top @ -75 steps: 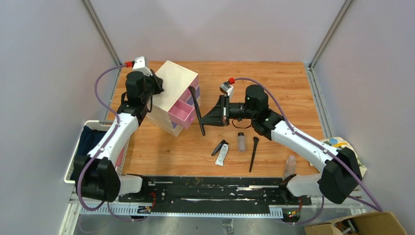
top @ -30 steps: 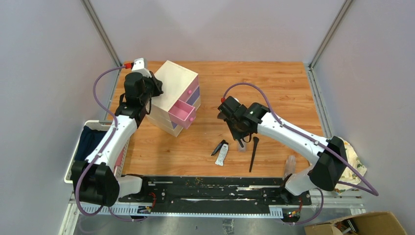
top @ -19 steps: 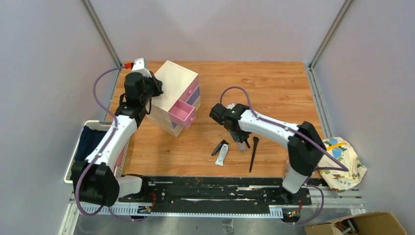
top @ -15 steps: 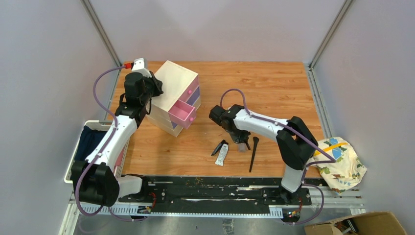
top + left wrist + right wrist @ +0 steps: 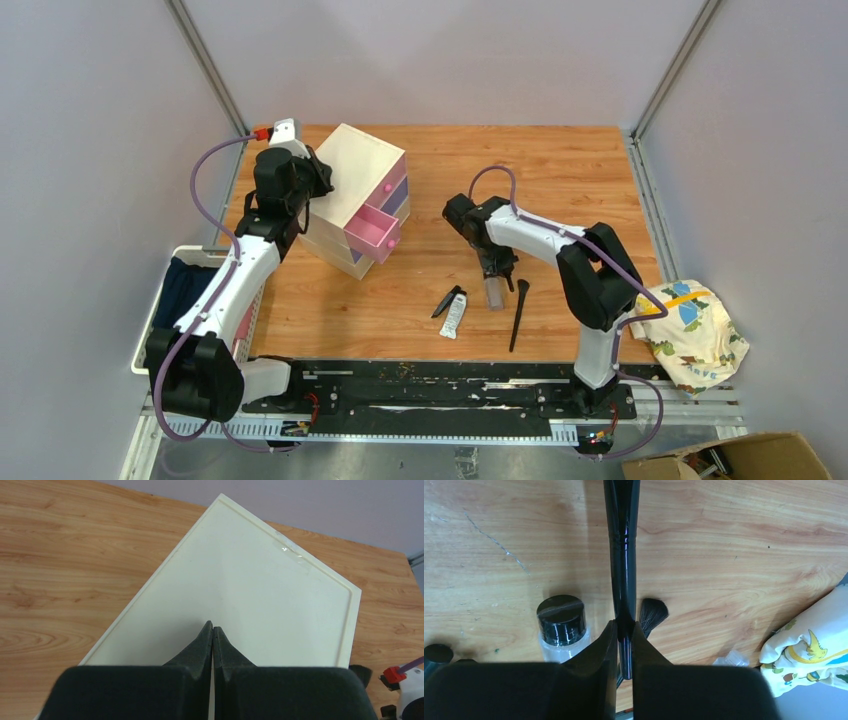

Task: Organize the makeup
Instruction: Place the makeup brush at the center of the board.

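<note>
While the right gripper [image 5: 624,629] is starting to open around a slim black-handled makeup brush [image 5: 622,550] between its two fingers, it is hanging low over the wooden table [image 5: 560,170]. In the right wrist view, a small clear plastic bottle with a black cap [image 5: 561,622] is standing just left of the fingers. A second black brush with dark bristles [image 5: 653,614] is lying just right of them. A white squeeze tube [image 5: 455,316] is lying near the bottle. The left gripper [image 5: 213,630], fingers pressed together on nothing, is sitting over the cream box with pink and purple drawers [image 5: 350,185]; contact cannot be told. One pink drawer [image 5: 368,232] is standing pulled out.
</note>
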Robot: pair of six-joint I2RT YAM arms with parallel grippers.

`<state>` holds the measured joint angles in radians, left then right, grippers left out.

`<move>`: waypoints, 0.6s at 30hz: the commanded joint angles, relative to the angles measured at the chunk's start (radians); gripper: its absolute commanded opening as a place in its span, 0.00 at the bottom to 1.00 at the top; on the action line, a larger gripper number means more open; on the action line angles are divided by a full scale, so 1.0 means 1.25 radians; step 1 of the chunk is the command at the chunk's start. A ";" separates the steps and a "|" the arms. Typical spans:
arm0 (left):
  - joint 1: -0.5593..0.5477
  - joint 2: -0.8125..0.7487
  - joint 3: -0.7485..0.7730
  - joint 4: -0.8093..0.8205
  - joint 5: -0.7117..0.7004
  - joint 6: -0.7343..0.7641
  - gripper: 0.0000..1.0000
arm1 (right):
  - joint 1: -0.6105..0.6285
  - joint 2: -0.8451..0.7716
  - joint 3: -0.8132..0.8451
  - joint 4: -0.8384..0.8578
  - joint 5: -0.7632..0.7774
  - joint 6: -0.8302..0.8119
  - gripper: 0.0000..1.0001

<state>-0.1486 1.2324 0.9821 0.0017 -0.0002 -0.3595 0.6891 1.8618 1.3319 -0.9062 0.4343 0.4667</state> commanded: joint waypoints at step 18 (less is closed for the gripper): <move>-0.008 0.012 -0.007 -0.026 0.001 0.004 0.00 | 0.166 -0.212 -0.021 0.017 -0.054 0.008 0.36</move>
<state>-0.1486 1.2339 0.9817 0.0029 -0.0002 -0.3595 0.8131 1.6226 1.3228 -0.8738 0.4210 0.4625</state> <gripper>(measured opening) 0.001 0.383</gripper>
